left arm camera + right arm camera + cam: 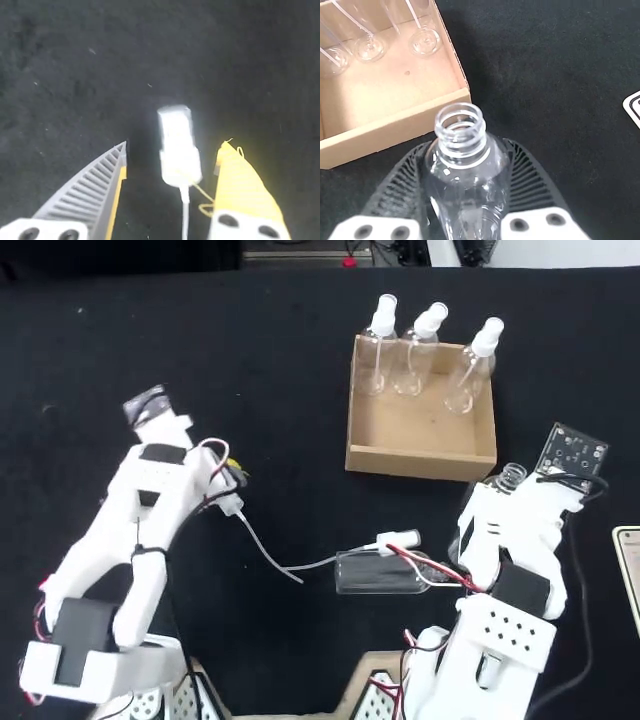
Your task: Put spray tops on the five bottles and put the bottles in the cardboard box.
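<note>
My right jaws clenched on the open bottle (460,165), just beside the cardboard box (418,458); my left jaws released, spread either side of the spray top (176,145) on the table (280,360); risks: off-centre closing flicks top away; long tube (268,552) misses narrow neck.

black table (250,340); tan cardboard box (420,458); clear bottles (380,573), white spray tops (384,312); white arms (150,500).
</note>
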